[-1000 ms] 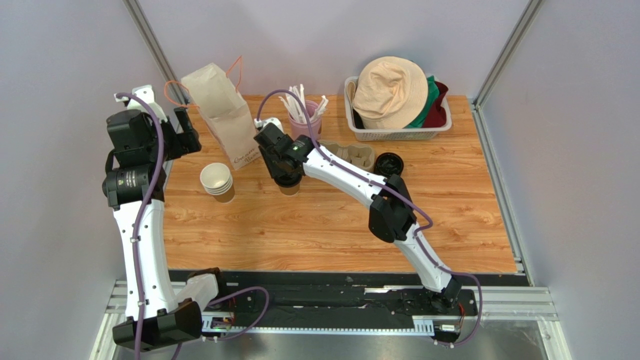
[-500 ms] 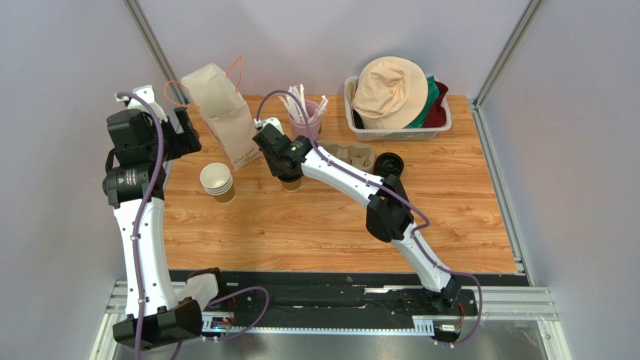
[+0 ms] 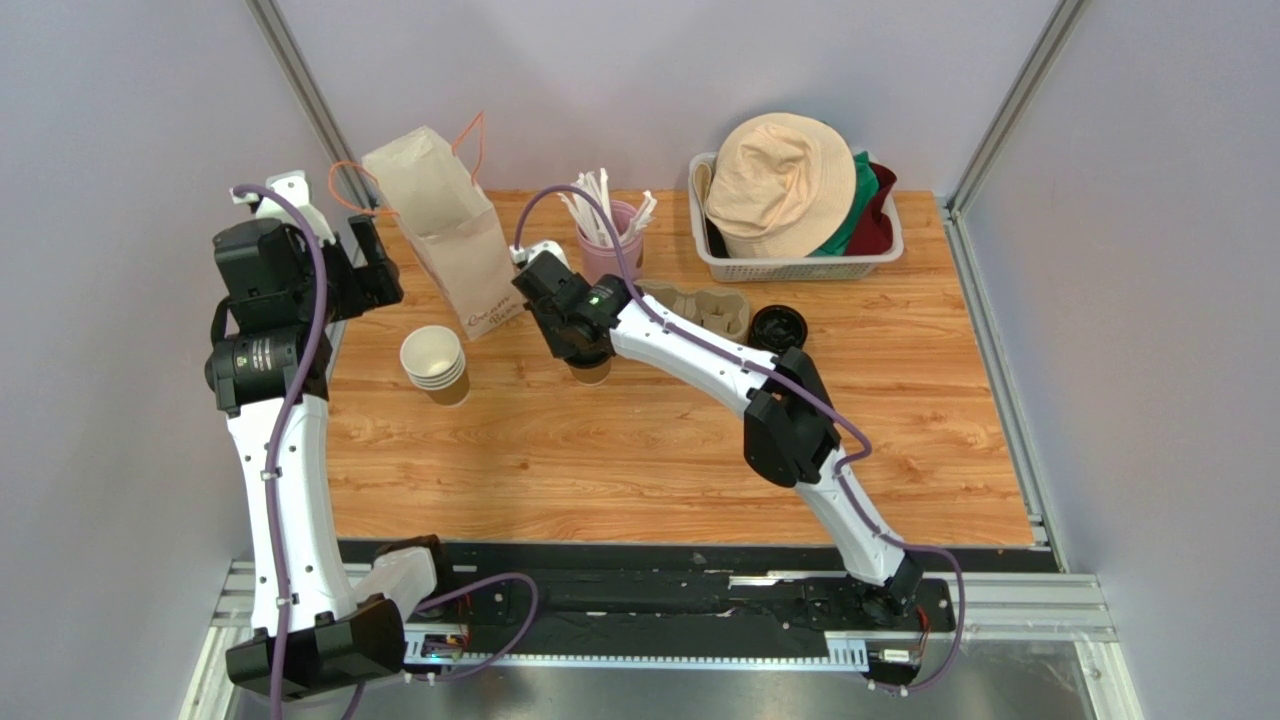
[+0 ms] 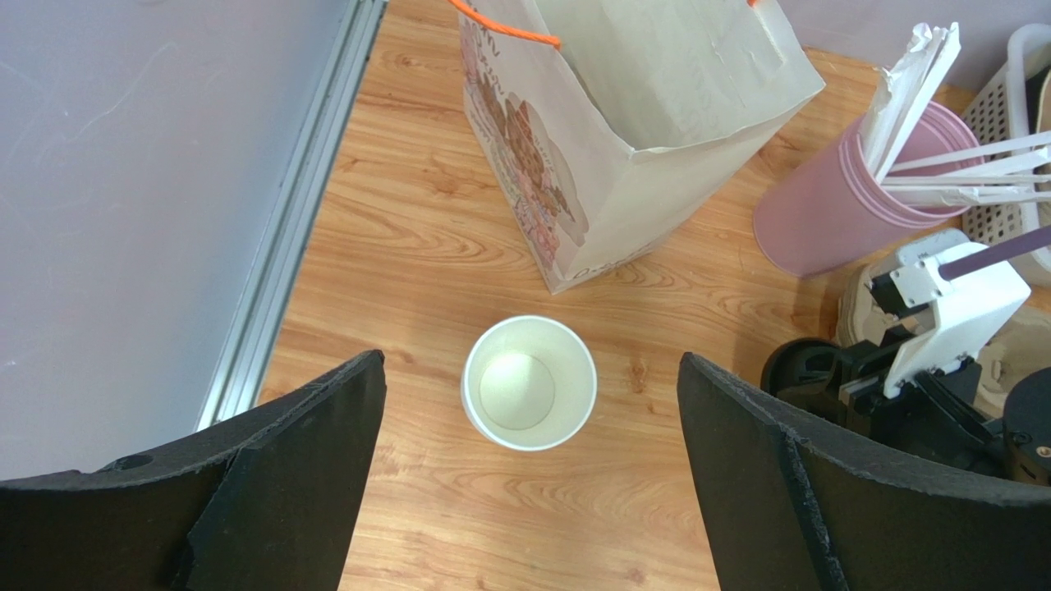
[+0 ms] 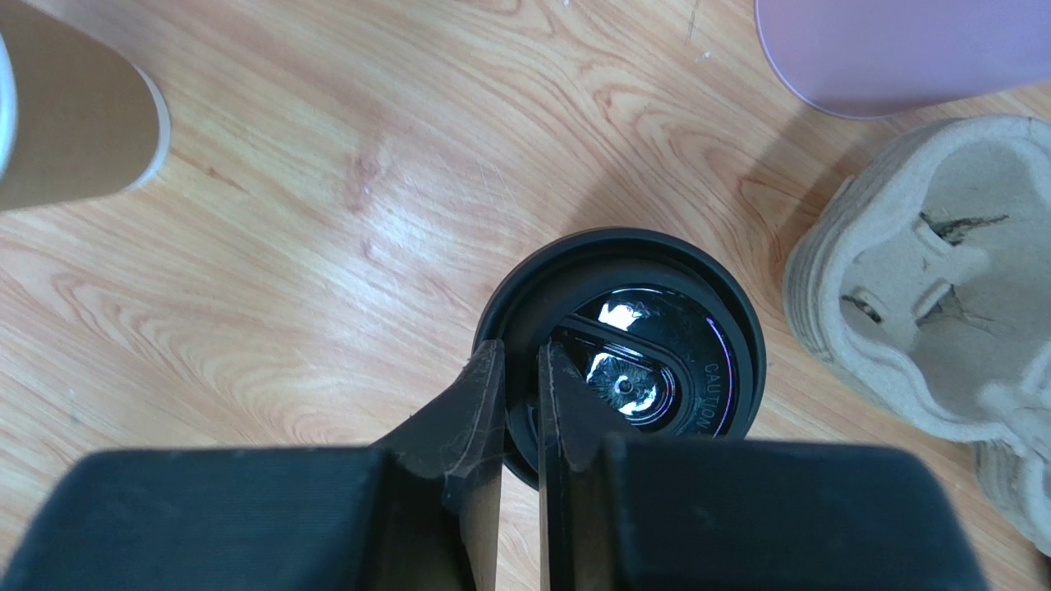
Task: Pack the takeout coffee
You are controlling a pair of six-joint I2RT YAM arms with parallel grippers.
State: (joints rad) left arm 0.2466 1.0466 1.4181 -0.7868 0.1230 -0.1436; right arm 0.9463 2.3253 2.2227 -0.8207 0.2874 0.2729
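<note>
Takeout coffee stands on the tabletop just in front of the paper bag. From above it is nearly all hidden beneath the right gripper, with only a sliver of brown showing. On the wrist view its black lid fills the middle, and the right gripper's fingers are drawn almost together across the lid's raised rim, pinching it. The cup's body is out of sight under the lid. Just beside it sits the pulp carrier, cut off at the frame edge, with the pink holder of wrapped straws behind. The loose black lids and the basket with its hat lie further right. Over on the left, the left gripper hangs spread wide, holding nothing, above the stack of lidless cups.
</note>
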